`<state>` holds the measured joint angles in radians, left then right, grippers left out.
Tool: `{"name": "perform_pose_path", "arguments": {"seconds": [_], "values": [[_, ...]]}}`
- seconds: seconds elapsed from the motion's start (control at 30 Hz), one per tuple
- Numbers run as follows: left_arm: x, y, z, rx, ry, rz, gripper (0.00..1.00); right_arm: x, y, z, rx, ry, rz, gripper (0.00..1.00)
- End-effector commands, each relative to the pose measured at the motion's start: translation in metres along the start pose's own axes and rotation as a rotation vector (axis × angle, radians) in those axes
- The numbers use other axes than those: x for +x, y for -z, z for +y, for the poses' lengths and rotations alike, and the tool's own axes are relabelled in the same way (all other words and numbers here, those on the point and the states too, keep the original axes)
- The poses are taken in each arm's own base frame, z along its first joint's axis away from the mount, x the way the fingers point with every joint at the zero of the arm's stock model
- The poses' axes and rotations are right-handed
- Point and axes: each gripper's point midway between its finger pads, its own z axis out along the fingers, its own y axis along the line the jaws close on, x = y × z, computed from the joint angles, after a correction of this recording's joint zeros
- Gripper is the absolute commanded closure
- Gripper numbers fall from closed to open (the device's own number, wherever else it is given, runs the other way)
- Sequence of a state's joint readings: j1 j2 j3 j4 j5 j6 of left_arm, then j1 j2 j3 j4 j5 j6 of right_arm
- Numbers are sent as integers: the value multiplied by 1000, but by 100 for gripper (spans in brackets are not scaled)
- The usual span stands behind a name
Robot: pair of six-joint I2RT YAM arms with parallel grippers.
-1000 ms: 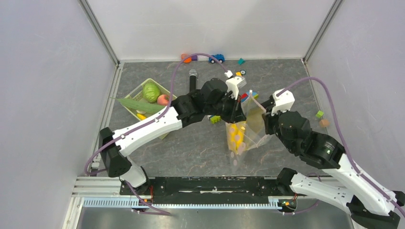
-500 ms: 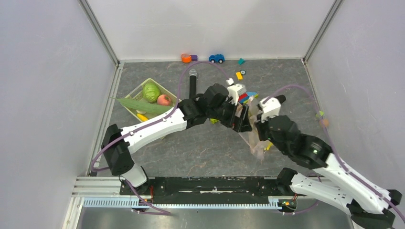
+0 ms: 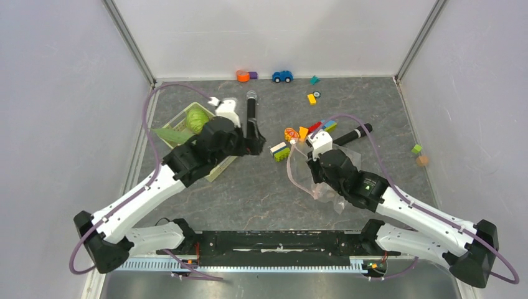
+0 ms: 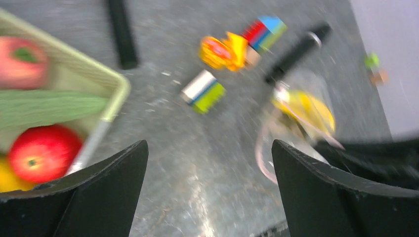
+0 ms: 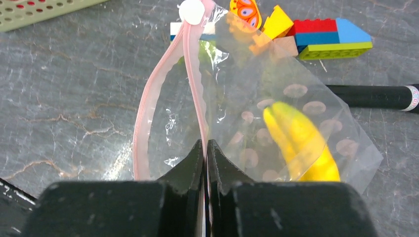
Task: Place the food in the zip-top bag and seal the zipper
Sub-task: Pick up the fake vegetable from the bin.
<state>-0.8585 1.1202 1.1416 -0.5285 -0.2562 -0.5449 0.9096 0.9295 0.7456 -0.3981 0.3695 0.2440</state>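
The clear zip-top bag (image 5: 276, 113) lies slumped on the table with a yellow banana (image 5: 301, 143) inside it. Its mouth gapes, the pink zipper (image 5: 195, 89) parted into two strips. My right gripper (image 5: 205, 145) is shut on one zipper strip, seen from above at the right gripper (image 3: 309, 169). My left gripper (image 4: 208, 145) is open and empty above bare table beside the basket (image 4: 116, 81). The basket holds a red tomato (image 4: 42, 153), a green leafy vegetable (image 4: 49, 106), a pinkish fruit (image 4: 22, 61) and a green cabbage (image 3: 197, 118).
Two black stick-shaped objects lie on the table, one by the basket (image 3: 251, 115) and one behind the bag (image 3: 352, 135). Coloured blocks (image 3: 280, 151) and an orange toy (image 3: 291, 134) sit near the bag's mouth. A blue toy car (image 3: 282, 76) stands by the back wall.
My left gripper opened, let go of the bag and swung left to the basket. The bag dropped from hanging upright to lying on the table, still held by the right gripper.
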Motion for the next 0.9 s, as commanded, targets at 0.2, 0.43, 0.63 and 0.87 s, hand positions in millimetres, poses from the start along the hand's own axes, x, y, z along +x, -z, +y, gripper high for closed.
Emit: {"name": "perform_pose_path", "arguments": {"seconds": [0.2, 0.43, 0.63, 0.87], "values": [[-31, 10, 187, -574, 436, -294, 0, -19, 12, -18, 57, -61, -195, 89], [-59, 47, 262, -790, 574, -563, 0, -14, 14, -15, 24, -48, -196, 87], [-61, 76, 312, -966, 592, -718, 0, -12, 15, -16, 26, -45, -196, 87], [-62, 66, 362, -1026, 643, -711, 0, -14, 15, -15, 25, -37, -196, 87]]}}
